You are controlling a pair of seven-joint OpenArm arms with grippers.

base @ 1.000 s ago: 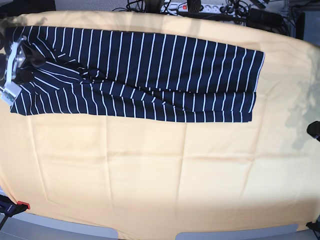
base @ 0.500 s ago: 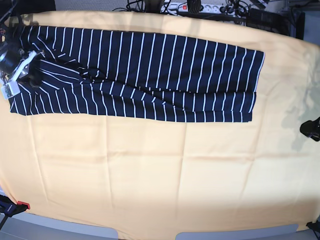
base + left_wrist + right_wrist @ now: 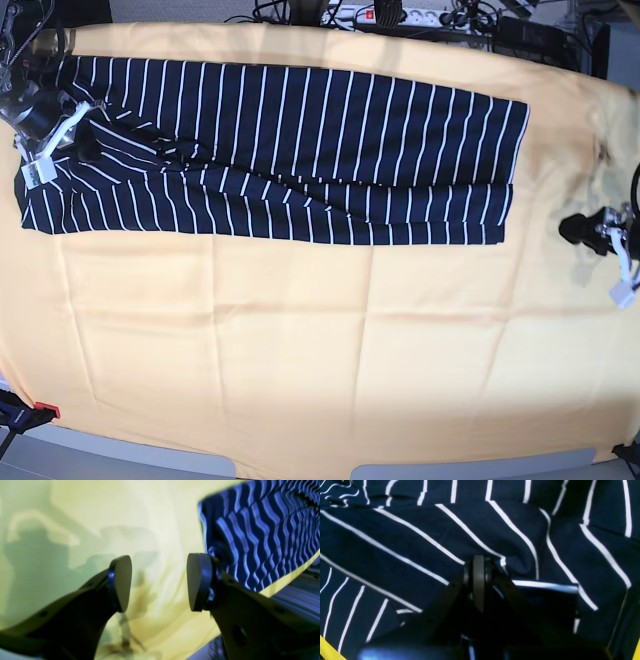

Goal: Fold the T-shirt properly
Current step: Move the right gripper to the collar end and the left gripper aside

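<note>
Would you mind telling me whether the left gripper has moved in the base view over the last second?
Yes. The left gripper has come further in from the base view's right edge, toward the T-shirt, over the yellow-orange cloth.

Dark navy T-shirt (image 3: 300, 150) with thin white stripes on a plain yellow-orange cloth (image 3: 300, 350)

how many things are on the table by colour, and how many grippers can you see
navy with white stripes: 1, the T-shirt, folded into a long band
yellow-orange: 1, the cloth spread over the table
grippers: 2, the right gripper shut on the T-shirt, the left gripper open over the cloth
total: 4
</note>
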